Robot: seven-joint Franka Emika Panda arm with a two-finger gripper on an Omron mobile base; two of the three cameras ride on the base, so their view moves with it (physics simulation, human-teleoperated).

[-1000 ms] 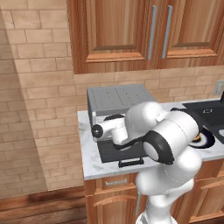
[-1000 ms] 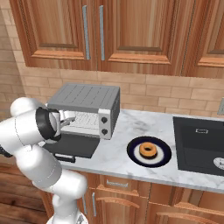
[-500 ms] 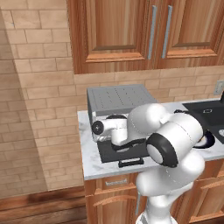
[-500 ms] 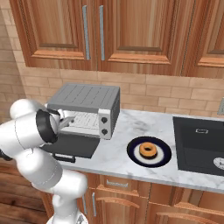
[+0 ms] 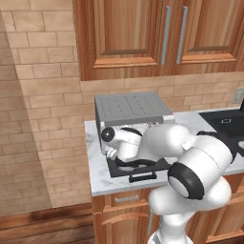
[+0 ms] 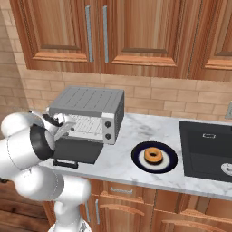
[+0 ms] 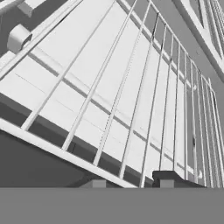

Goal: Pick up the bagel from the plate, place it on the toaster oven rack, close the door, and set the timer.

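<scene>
Hovering at toaster oven rack (image 7: 131,92), gripper (image 7: 133,181) gap unreadable, nothing visibly held. Bagel (image 6: 153,156) sitting on plate (image 6: 137,158), centre-right of right base view, well apart from gripper.

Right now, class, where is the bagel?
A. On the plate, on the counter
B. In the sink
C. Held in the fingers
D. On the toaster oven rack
A. In the right base view the bagel lies in the middle of the plate, on the counter between the toaster oven and the sink, while the rack is bare in the hand view.
</scene>
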